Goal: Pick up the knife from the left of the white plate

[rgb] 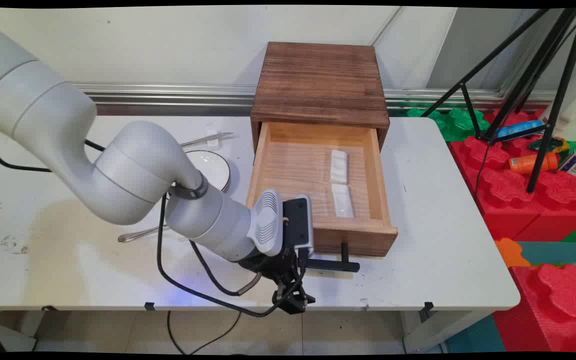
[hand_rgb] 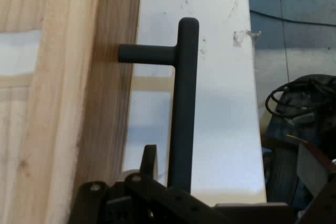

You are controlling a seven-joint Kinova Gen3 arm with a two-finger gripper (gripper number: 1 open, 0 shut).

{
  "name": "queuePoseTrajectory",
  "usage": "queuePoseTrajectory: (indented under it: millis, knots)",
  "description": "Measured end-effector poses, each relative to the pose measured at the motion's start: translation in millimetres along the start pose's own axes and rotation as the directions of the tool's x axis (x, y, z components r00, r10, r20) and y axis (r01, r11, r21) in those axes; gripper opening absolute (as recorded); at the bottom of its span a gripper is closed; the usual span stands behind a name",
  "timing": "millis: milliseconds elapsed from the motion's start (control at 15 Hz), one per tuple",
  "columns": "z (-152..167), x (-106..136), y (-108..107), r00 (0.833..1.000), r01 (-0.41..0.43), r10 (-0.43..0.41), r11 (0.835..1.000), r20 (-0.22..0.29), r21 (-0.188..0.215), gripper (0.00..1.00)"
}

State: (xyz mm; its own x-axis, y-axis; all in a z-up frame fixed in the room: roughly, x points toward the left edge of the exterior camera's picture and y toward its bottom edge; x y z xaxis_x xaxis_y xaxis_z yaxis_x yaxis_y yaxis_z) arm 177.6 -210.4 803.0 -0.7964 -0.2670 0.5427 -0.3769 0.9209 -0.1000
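A dark wooden cabinet (rgb: 320, 80) stands at the back of the white table (rgb: 443, 250), and its light wooden drawer (rgb: 375, 175) is pulled out toward the near edge. Two white rectangular pieces (rgb: 338, 165) (rgb: 343, 200) lie inside on the right. A black bar handle (rgb: 335, 266) sticks out from the drawer front (rgb: 363, 240). My gripper (rgb: 295, 262) is at the left end of that bar, pointing mostly down toward the table. In the hand view the handle (hand_rgb: 186, 103) runs from its post beside the drawer front (hand_rgb: 105, 103) down into my gripper (hand_rgb: 168, 182).
A white plate (rgb: 213, 167) sits left of the drawer, partly behind the arm. A metal spoon (rgb: 138, 235) and a thin utensil (rgb: 208, 139) lie near it. Black cables hang over the table's near edge. Right of the table are red foam blocks (rgb: 533, 200) and a black tripod (rgb: 543, 100).
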Motion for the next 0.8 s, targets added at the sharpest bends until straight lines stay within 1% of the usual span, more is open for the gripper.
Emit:
queuePoseTrajectory:
  millis: [333, 600, 800]
  knots:
    - [-12, -2, 4, 0.999, -0.009, 0.01, 1.0, -0.033, 0.018, 1.0]
    - [-31, -7, 5, 0.998, -0.017, 0.02, 0.999, -0.062, 0.038, 1.0]
    - [-52, -11, 2, 0.995, -0.033, 0.038, 0.998, -0.091, 0.055, 1.0]
